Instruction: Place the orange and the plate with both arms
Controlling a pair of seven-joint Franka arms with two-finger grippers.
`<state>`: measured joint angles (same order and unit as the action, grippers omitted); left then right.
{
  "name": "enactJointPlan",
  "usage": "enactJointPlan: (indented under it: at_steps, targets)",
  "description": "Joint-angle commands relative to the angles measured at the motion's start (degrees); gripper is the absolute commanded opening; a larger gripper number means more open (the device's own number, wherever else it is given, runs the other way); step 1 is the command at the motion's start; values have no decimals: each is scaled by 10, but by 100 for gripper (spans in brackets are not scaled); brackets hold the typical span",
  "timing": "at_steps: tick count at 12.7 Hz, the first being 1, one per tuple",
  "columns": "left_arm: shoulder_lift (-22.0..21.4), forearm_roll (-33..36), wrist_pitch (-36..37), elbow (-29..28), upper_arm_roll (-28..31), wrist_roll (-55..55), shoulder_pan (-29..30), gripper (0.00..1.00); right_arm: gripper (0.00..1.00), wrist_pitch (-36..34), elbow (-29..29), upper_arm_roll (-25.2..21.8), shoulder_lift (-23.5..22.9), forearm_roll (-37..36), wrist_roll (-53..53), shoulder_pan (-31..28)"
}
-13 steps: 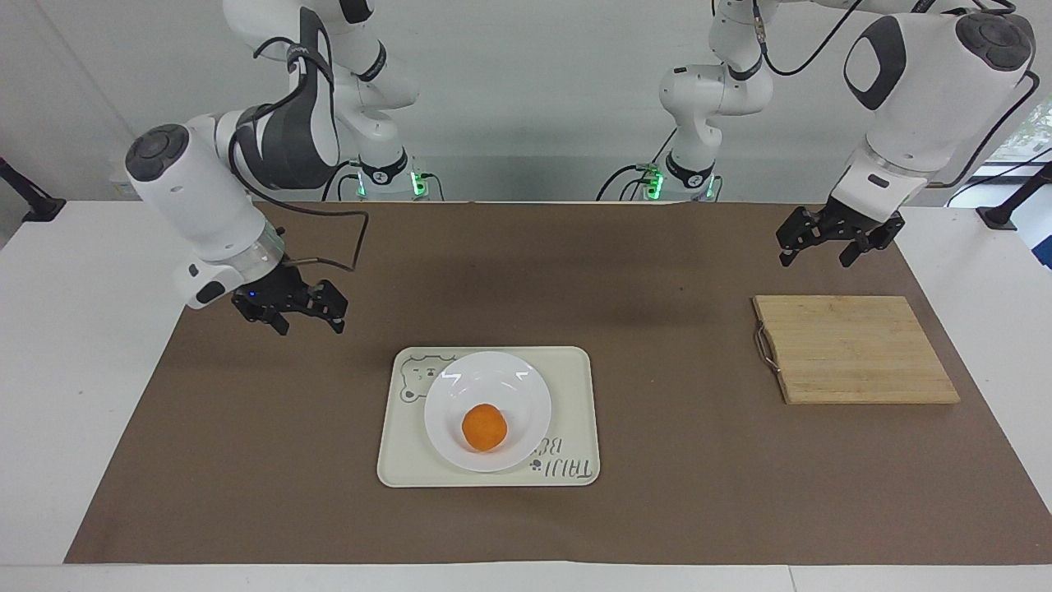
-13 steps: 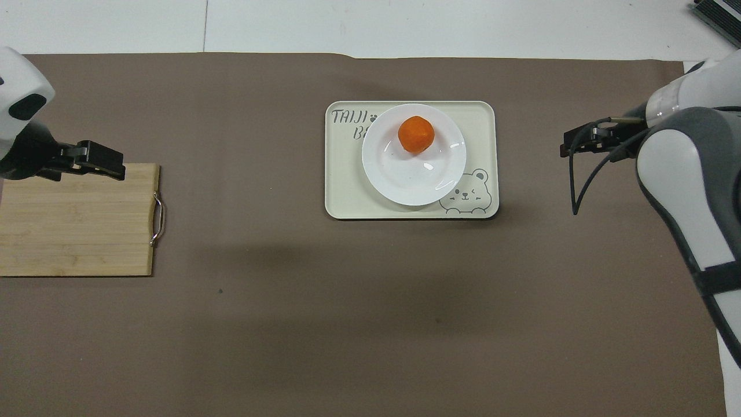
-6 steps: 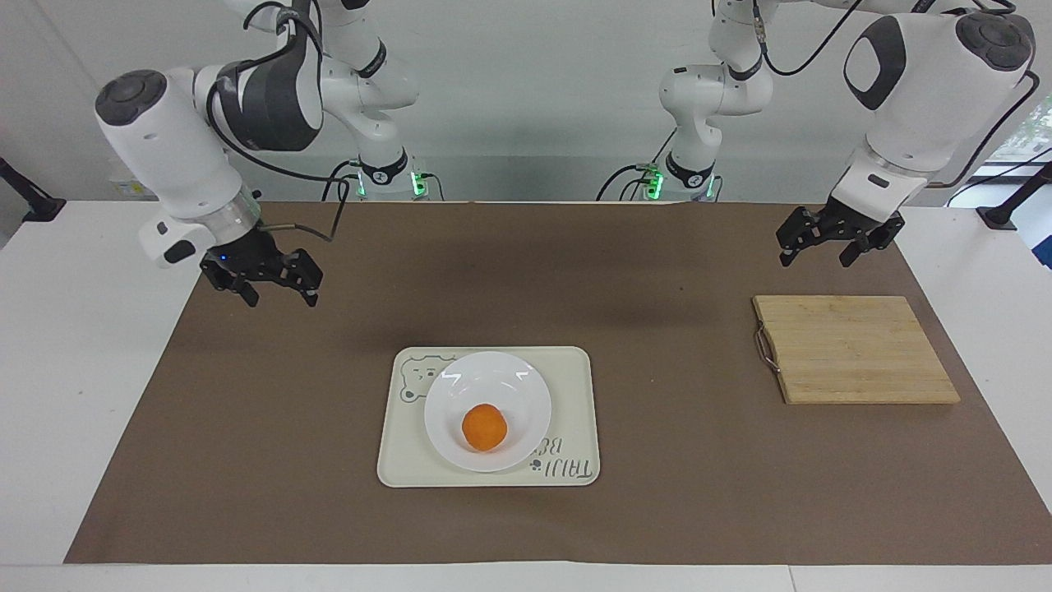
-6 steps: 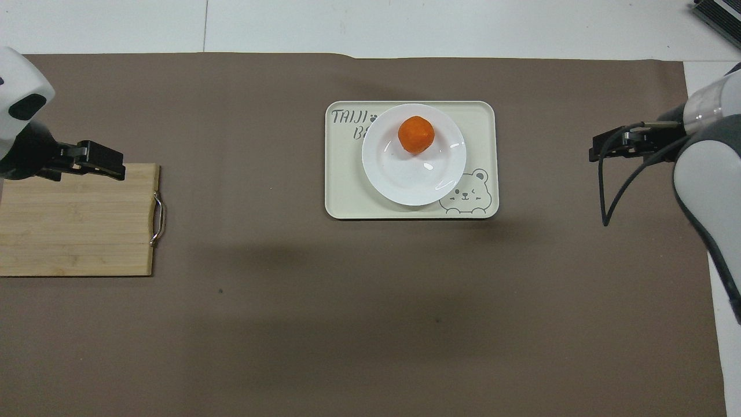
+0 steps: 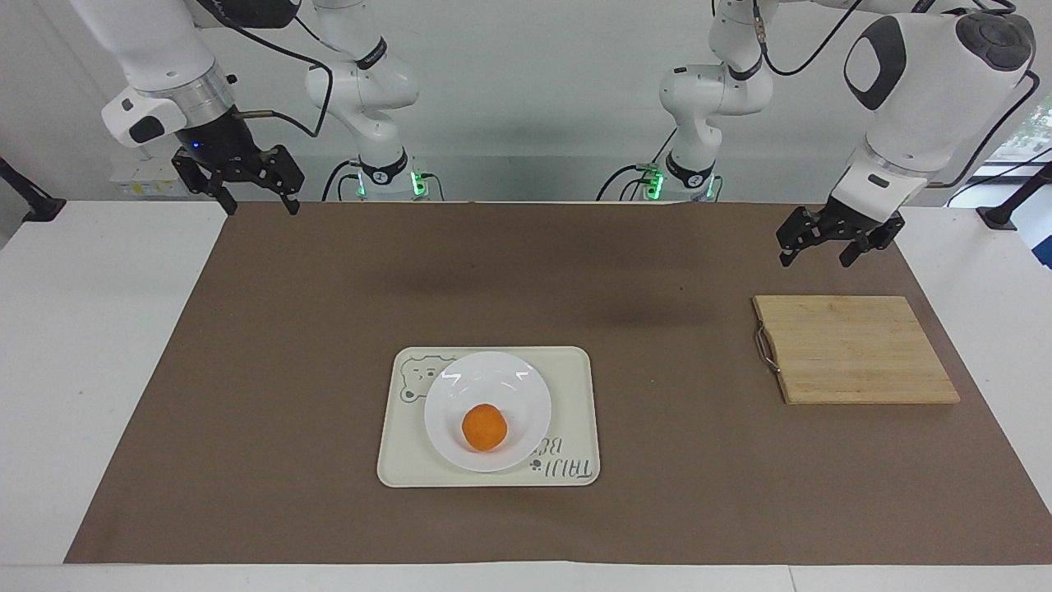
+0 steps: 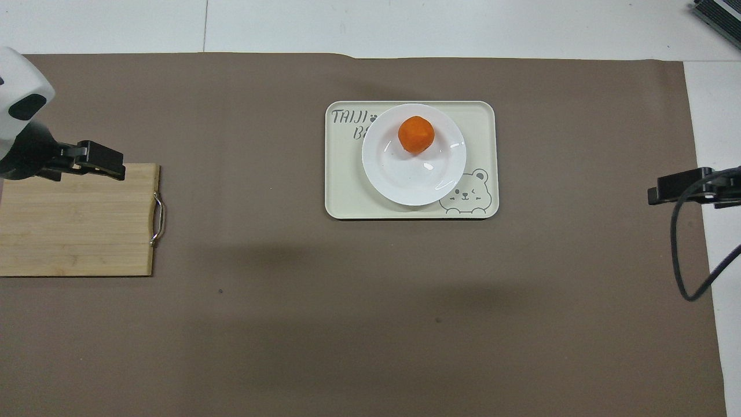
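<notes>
Orange [image 5: 484, 427] sat in the white plate [image 5: 526, 386], off-centre toward the plate's edge farther from the robots. Plate rested on a cream tray [image 5: 575, 362] near the middle of the brown mat [image 5: 329, 329]; the plate covered part of the tray's lettering, so only some letters read, and it overlapped the edge of the bear drawing at the tray's corner nearer the robots.

Going across the facing view from its left edge:

Right gripper [image 5: 256, 202] hung high near the mat's side edge at the right arm's end, about midway along it. Fingers spread, nothing between them. Upper part of the right arm [image 5: 156, 41] ran out of the picture at the top. In the overhead view only this gripper's black tip [image 6: 674, 190] and a loop of cable showed at the picture's edge.

Tray, plate and orange came next, well apart from both grippers.

Wooden cutting board [image 5: 855, 349] with a metal handle lay toward the left arm's end of the mat; in the overhead view its outer end was cut off by the picture's edge.

Left gripper [image 5: 814, 256] hung high by the board's handle side, jaws parted and empty. Seen from overhead it appeared to overlap the board's corner [image 6: 92, 165].
</notes>
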<state>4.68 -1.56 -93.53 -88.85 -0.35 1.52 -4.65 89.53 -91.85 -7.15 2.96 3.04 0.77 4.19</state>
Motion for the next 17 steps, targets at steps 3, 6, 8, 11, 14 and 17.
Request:
enactJointPlan:
  at_steps: [3, 6, 8, 11, 14, 17]
  targets:
    - [-7, 8, 7, -3, -3, -3, 3, 100, 100, 14, -22, 5, 17, -36, 13, 6]
    - [-7, 8, 7, -3, -3, -3, 3, 100, 100, -15, 4, 8, 0, -37, 18, 9]
    - [-7, 8, 7, -3, -3, -3, 3, 100, 100, 8, -24, 9, 18, -41, 15, 8]
    - [-8, 8, 7, -3, -3, -3, 3, 100, 100, 2, -27, 10, 20, -44, 17, 10]
    - [-7, 8, 7, -3, -3, -3, 3, 100, 100, 14, -42, 10, 28, -51, 17, 19]
    - [-7, 8, 7, -3, -3, -3, 3, 100, 100, 13, -42, 9, 28, -50, 14, 18]
